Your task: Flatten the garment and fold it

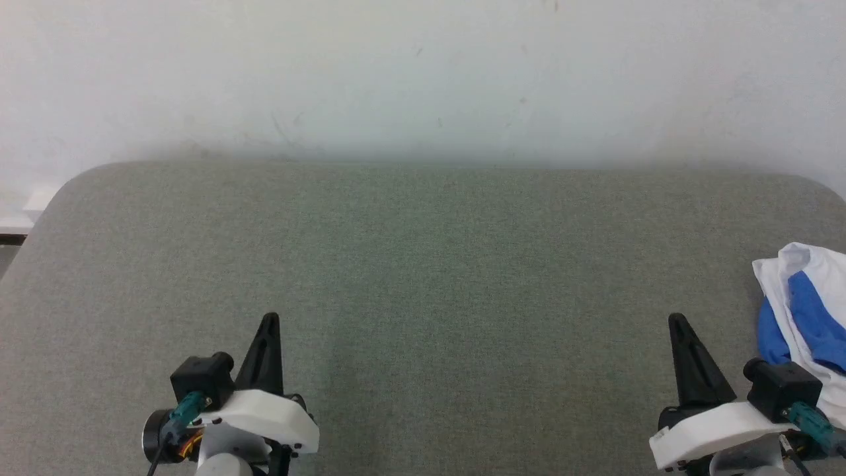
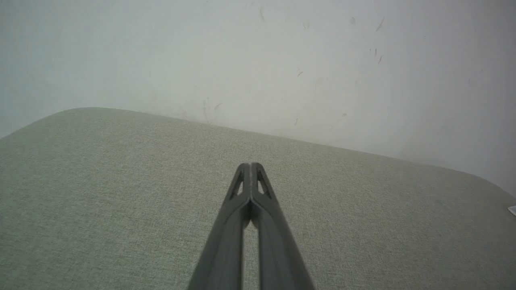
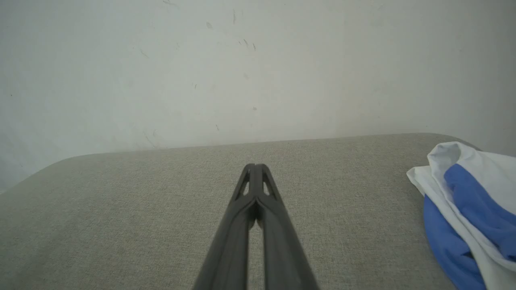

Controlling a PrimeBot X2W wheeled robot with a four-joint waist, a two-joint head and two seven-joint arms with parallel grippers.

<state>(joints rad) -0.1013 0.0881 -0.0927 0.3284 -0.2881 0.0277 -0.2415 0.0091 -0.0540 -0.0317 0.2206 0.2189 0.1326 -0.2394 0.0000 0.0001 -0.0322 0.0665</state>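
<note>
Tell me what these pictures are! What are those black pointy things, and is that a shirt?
They are a robot's pinchers. The top picture comes from a camera on its head: its left gripper and right gripper hang over a grey-green padded table. The other two pictures come from small cameras on each wrist, looking along the fingers. Both pinchers are shut and hold nothing. Yes, that is a shirt: the white and blue garment lies crumpled at the table's right edge, waiting to be flattened and folded. Behind is a plain pale wall.

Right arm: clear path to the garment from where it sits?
Probably yes. The garment lies bunched at the table's right edge, just outboard of the right gripper, with bare fabric between them. The gripper is shut and must open first.
</note>
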